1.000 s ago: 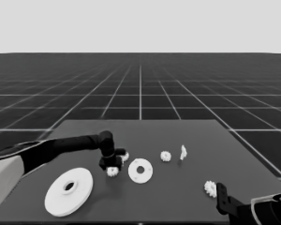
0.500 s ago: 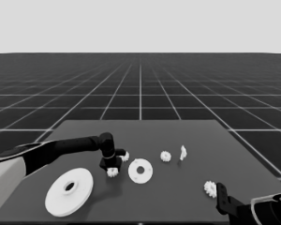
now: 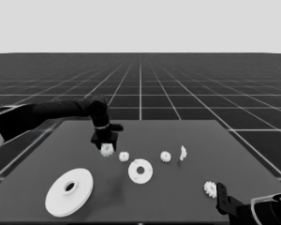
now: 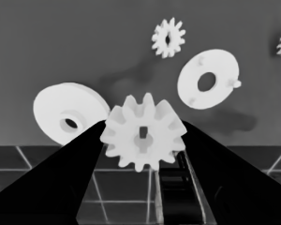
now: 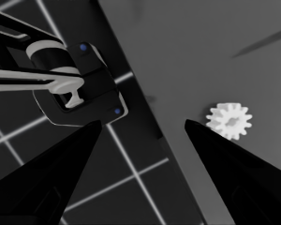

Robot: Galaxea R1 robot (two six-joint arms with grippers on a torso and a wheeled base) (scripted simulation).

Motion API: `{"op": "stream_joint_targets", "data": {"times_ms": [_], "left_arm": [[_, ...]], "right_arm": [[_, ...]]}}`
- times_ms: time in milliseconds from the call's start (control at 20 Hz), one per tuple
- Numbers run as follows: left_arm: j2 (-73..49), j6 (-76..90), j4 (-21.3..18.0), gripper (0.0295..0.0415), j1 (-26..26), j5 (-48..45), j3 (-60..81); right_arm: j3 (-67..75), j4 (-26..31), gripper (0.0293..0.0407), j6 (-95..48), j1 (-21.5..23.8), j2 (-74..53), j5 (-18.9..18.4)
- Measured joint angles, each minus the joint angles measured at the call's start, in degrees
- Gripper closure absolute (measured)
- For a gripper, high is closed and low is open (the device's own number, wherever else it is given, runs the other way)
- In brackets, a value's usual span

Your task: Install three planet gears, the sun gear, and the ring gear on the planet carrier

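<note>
Since 1 s ago left gripper [image 3: 106,146] has lifted, fingers clamped on 1 gear [image 4: 145,132] above the table [image 3: 187,197] beside smaller round part [image 3: 140,171]; thin tooth-edge grip might slip, dropping it.

head overlooks table; wrists seemingly close.

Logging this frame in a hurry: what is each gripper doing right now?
Left gripper: shut on a small gear, lifted above the table.
Right gripper: open, holding nothing, parked at the table's near right corner; another gear lies nearby.
</note>
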Motion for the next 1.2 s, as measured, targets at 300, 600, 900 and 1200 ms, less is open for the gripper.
{"op": "stream_joint_targets", "data": {"times_ms": [300, 600, 900, 1200], "left_arm": [[5.6, -7.1, -1.8, 0.0398, -1.8, 0.1, 0.2], [17.6, -14.8, -2.1, 0.0398, -2.0, -0.2, -2.7], [18.5, -12.4, 17.2, 0.0398, 17.1, -0.6, -6.3], [19.3, -9.5, 21.2, 0.0399, 21.4, -2.1, -10.4]], "right_arm": [[0.0, 0.0, 0.0315, 0.0, 0.0, 0.0, 0.0], [0.0, 0.0, 0.0315, 0.0, 0.0, 0.0, 0.0], [0.0, 0.0, 0.0315, 0.0, 0.0, 0.0, 0.0], [0.0, 0.0, 0.0315, 0.0, 0.0, 0.0, 0.0]]}}
